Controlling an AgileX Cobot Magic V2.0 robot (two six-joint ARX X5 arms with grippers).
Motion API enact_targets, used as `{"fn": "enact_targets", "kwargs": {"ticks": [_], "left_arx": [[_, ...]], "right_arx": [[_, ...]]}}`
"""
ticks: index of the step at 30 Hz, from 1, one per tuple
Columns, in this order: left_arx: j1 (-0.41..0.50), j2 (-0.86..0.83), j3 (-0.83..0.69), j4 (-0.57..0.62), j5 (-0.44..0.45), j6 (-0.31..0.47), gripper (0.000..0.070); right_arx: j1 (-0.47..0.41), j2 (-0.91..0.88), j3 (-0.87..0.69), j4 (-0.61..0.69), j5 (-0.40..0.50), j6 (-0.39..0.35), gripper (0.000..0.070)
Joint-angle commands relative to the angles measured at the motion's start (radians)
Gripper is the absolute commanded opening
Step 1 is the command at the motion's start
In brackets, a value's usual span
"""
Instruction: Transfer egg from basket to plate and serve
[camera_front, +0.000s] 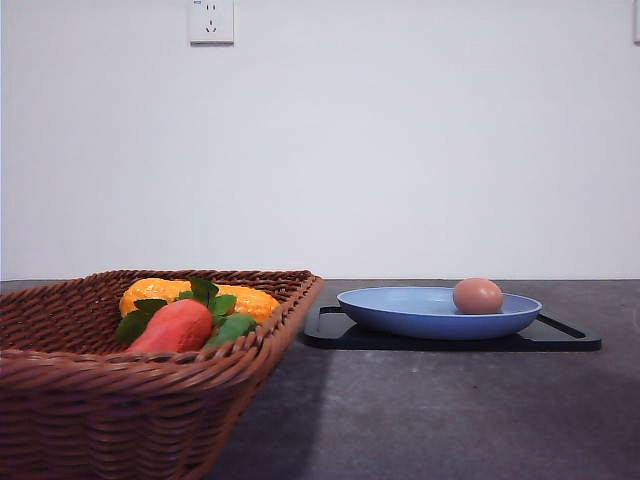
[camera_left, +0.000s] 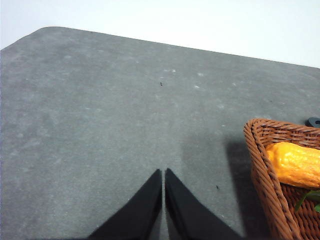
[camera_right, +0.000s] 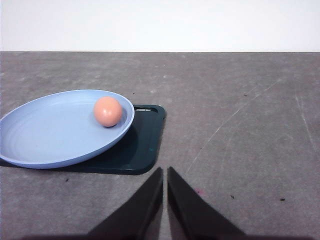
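The pinkish-brown egg (camera_front: 477, 296) lies in the blue plate (camera_front: 400, 312), toward its right side; the right wrist view shows the egg (camera_right: 108, 111) near the plate's (camera_right: 45, 135) rim. The plate rests on a black tray (camera_front: 560, 338). The wicker basket (camera_front: 110, 400) stands at the near left, with no egg visible in it. My left gripper (camera_left: 163, 172) is shut over bare table beside the basket's corner (camera_left: 260, 165). My right gripper (camera_right: 165, 171) is shut, empty, just off the tray's corner (camera_right: 145, 145).
In the basket lie an orange-red carrot-like vegetable (camera_front: 175, 326) with green leaves and a yellow-orange corn-like piece (camera_front: 165, 292), the latter also in the left wrist view (camera_left: 295, 162). Dark grey table (camera_front: 430, 420) spreads in front of the tray.
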Motion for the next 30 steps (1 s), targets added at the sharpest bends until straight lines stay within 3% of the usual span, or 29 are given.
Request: {"fn": "enact_targets", "kwargs": {"ticks": [1,30], "left_arx": [[0.000,-0.002,-0.023,-0.014,0.005,-0.002,0.0000],[0.000,-0.002,-0.023,-0.014,0.005,-0.002,0.0000]], "right_arx": [[-0.002,-0.002,-0.007,0.002,-0.001,0.010,0.0000],[-0.002,-0.002,-0.007,0.002,-0.001,0.010,0.0000]]}}
